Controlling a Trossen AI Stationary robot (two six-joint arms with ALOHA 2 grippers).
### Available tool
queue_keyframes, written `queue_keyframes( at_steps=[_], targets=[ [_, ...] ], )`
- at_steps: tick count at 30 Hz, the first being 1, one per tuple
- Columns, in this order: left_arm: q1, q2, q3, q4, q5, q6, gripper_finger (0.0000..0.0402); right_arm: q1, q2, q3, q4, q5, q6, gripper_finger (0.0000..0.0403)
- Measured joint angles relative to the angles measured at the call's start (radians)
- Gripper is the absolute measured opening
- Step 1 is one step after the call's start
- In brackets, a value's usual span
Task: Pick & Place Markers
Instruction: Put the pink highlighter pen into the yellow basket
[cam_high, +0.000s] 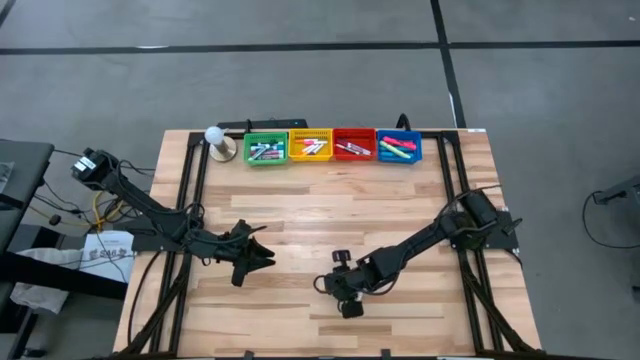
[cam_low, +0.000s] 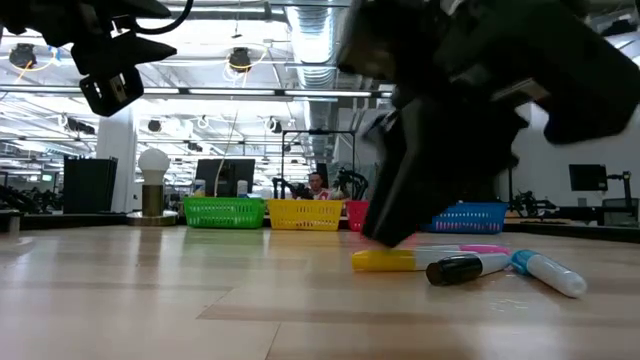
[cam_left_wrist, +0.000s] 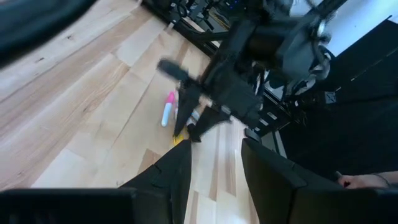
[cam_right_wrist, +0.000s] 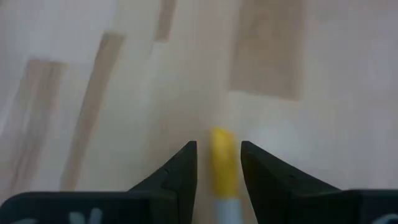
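Wooden table (cam_high: 300, 210): yellow-capped marker (cam_right_wrist: 222, 163) is straddled by the right end effector (cam_right_wrist: 219, 168), fingers spread; centred closing is advised.

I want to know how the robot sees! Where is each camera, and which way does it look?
High view: above the table, looking straight down; both arms and the four bins show.
Low view: at tabletop height, looking across; the right gripper is down at the yellow marker.
Left wrist view: on the left arm, past the left gripper toward the right arm.
Right wrist view: right gripper's fingers either side of the yellow marker.
Shared: low and right wrist views both show that marker.
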Motion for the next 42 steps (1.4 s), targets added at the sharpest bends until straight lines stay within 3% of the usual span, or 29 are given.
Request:
queue_keyframes(
  at_steps=[8, 20, 27, 31, 37, 42],
  targets=[
    [0.000, 0.007, 0.002, 0.006, 0.000, 0.000, 0.0140, 0.005, 0.069, 0.006, 0.024, -0.018, 0.037, 0.0113],
    [0.000, 0.013, 0.002, 0.008, 0.000, -0.003, 0.0140, 0.003, 0.071, 0.045, -0.013, 0.016, 0.079, 0.0102],
    [0.000, 0.013, 0.002, 0.008, 0.000, -0.002, 0.0140, -0.005, 0.081, 0.220, -0.212, 0.041, -0.043, 0.0102],
    [0.000, 0.013, 0.002, 0.008, 0.000, -0.001, 0.0140, -0.023, 0.080, 0.309, -0.417, 0.079, -0.045, 0.0102],
    [0.000, 0.012, 0.002, 0.008, 0.000, 0.000, 0.0140, -0.066, 0.077, 0.328, -0.679, 0.045, 0.010, 0.0102],
    [-0.001, 0.012, 0.002, 0.008, 0.000, 0.000, 0.0140, -0.079, 0.085, 0.326, -0.716, -0.027, -0.044, 0.0102]
  ],
)
